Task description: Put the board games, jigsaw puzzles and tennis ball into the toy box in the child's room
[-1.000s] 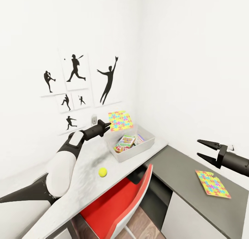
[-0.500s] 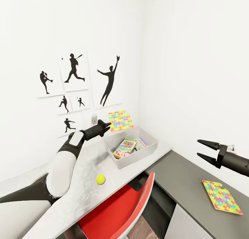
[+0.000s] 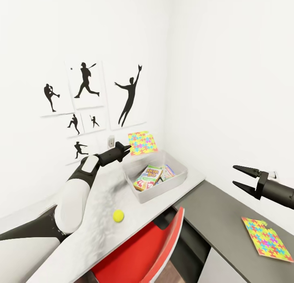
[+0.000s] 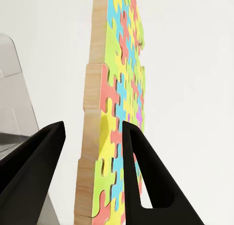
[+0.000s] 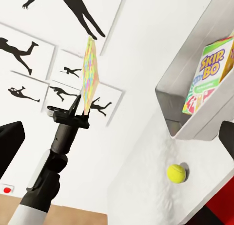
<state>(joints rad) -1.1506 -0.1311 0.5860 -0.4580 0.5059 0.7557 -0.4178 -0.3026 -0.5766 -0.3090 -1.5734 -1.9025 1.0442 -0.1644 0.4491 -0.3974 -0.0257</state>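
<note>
White-walled child's room, white table point(image 3: 102, 217): the left gripper point(image 3: 125, 148) clamps a jigsaw puzzle point(image 3: 142, 142) by its edge, flat and tilted, above the toy box's point(image 3: 179, 180) far rim. The right gripper point(image 3: 240, 178) hangs open over the grey cabinet point(image 3: 216, 217), near a second puzzle point(image 3: 266, 239).

Had glossy white shells over black joints on the left arm point(image 3: 73, 197). Ended in matte black grippers, left point(image 3: 125, 148) and right point(image 3: 241, 178), each with two tapered, pointed fingers.
</note>
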